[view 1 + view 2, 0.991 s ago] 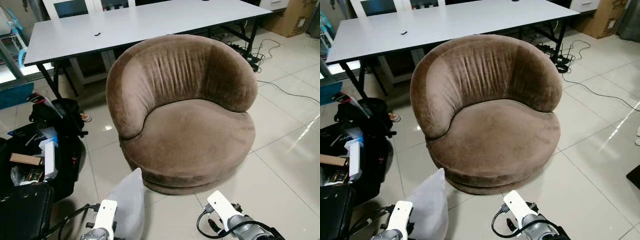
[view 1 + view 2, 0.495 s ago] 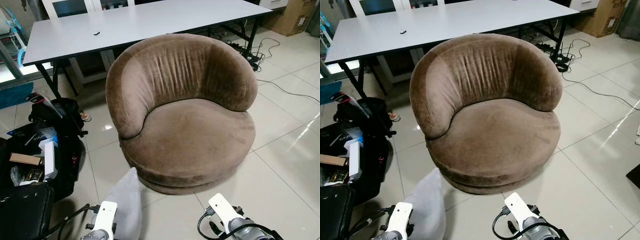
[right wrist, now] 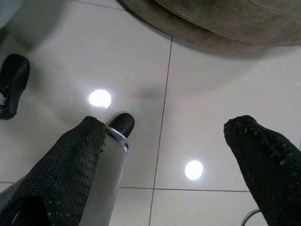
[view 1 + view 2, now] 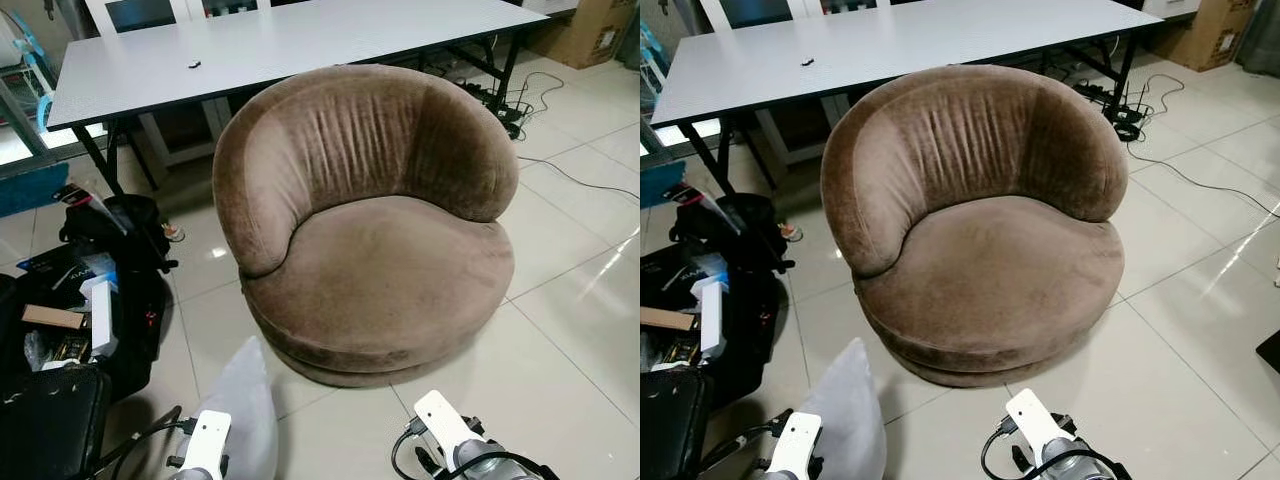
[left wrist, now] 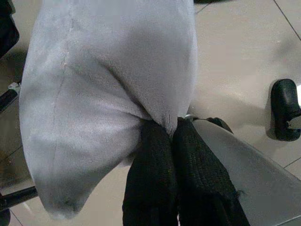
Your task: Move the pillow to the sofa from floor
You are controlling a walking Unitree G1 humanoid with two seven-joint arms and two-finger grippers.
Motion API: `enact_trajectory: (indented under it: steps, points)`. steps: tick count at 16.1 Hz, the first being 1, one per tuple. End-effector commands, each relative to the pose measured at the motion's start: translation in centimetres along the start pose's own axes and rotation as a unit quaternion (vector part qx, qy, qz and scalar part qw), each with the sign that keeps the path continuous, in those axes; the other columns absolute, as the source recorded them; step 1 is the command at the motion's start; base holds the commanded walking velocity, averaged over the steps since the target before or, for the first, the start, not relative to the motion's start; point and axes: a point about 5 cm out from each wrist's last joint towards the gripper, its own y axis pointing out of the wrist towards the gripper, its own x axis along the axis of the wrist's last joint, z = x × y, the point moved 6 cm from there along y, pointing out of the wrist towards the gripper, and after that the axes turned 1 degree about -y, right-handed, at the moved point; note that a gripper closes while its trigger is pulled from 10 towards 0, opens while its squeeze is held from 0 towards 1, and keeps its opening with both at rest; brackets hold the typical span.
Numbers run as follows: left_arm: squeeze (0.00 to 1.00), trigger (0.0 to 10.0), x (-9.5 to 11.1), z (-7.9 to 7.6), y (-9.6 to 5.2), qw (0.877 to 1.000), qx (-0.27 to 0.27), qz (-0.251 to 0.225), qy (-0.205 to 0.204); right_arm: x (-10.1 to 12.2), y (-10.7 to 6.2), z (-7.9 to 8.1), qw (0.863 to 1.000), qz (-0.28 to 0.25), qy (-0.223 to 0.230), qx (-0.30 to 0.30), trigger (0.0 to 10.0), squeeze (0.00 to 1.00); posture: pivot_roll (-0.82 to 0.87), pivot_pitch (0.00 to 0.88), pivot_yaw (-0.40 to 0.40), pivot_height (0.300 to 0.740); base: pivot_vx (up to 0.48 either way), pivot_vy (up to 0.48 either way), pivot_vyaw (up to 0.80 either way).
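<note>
A: Item one, seating?

B: Sofa (image 4: pixel 370 220), round, brown velvet, curved back; centre of the head views, seat bare. It stands on a pale tiled floor (image 4: pixel 590 300).

A: Item two, the pillow?

B: Pillow (image 5: pixel 108 80), light grey, soft. In the head views it rises at the lower left of the frame, just beside the left arm, short of the sofa's base. In the left wrist view it hangs above the tiles, a fold of its cover caught by the left gripper (image 5: pixel 173 129).

A: Fingers, left?

B: Pressed together, pinching the pillow fabric between them.

A: Right?

B: Right gripper (image 3: pixel 164 141): fingers spread wide, nothing between them, over floor tiles near the sofa's lower edge. Its arm shows at the lower right of the head views.

A: Other entries?

B: Table (image 4: pixel 280 40), long, grey-white top, black legs, behind the sofa at the upper frame. Black bags (image 4: pixel 110 290) with loose boxes at the left edge. Cables (image 4: pixel 520 95) on the floor, upper right.
</note>
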Motion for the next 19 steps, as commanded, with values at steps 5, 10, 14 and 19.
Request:
enact_trajectory:
  steps: [5,10,14,19]
  points:
    - [0.0,10.0,-0.04,0.28,-0.07,1.0,0.003,-0.003,0.008,-0.23,-0.01,0.27,1.0,0.002,0.005,0.003,10.0,0.0,-0.14,0.0,0.106,0.74,0.0,0.0,0.0]
    - [0.0,10.0,0.24,0.46,-0.04,1.0,0.006,-0.003,0.018,0.1,0.04,0.2,1.0,0.0,0.004,0.0,10.0,0.0,-0.15,0.0,0.121,0.74,0.0,0.0,0.0]
    - [0.0,10.0,0.31,0.48,-0.01,1.0,0.006,0.0,0.02,0.14,0.05,0.13,1.0,0.003,0.0,0.0,10.0,0.0,-0.15,0.0,0.117,0.74,0.0,0.0,0.0]
    - [0.0,10.0,0.64,0.45,0.03,1.0,0.005,-0.003,0.02,0.36,0.06,-0.04,1.0,0.002,-0.003,-0.001,10.0,0.0,-0.15,0.0,0.118,0.74,0.0,0.0,0.0]
